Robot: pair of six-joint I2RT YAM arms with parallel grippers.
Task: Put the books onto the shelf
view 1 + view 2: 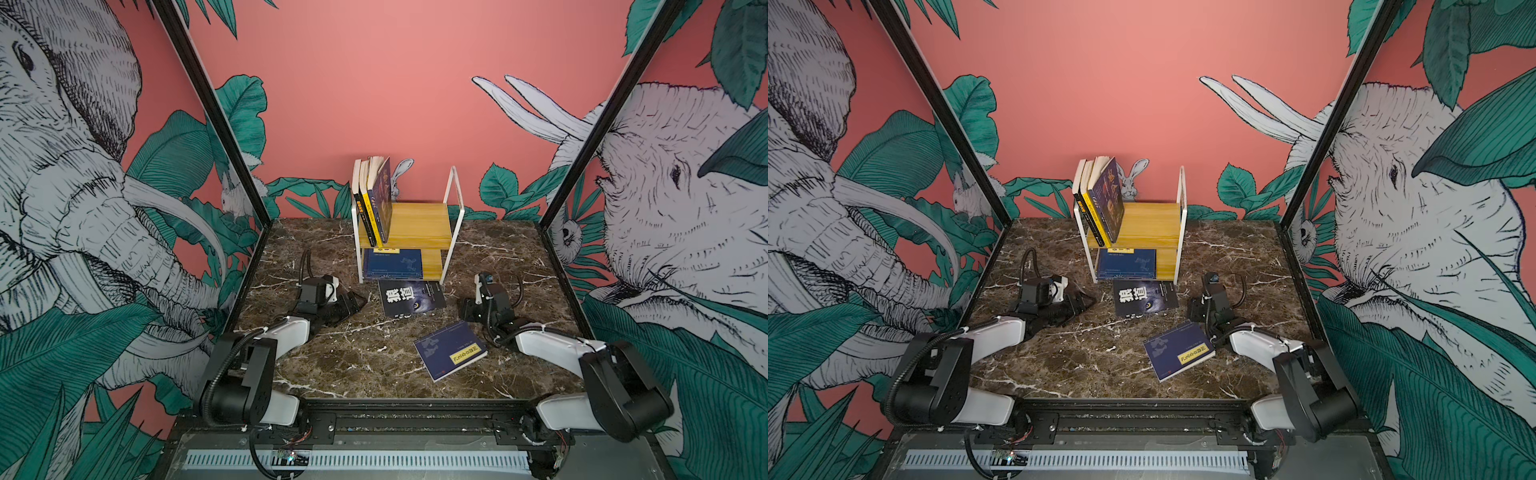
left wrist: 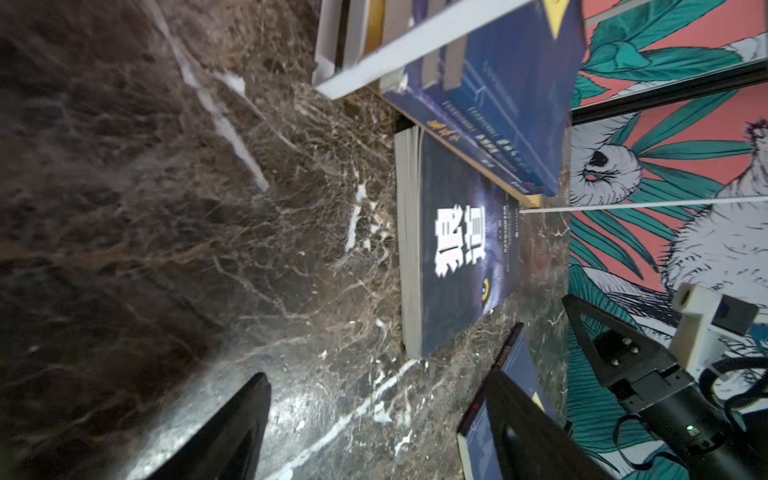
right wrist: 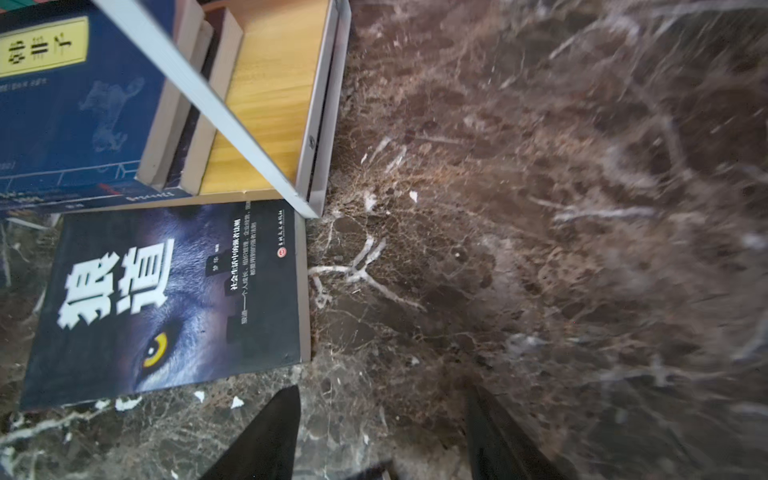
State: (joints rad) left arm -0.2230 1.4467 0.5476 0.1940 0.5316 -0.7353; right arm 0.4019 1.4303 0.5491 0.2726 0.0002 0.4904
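Empty and spread, the left gripper and right gripper flank the black wolf-cover book at the worktop's middle; lever one edge up before pinching.

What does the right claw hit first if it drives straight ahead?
Looks free: only bare table ahead of the right claw. The shelf and black book sit just beside that line; a finger might clip them.
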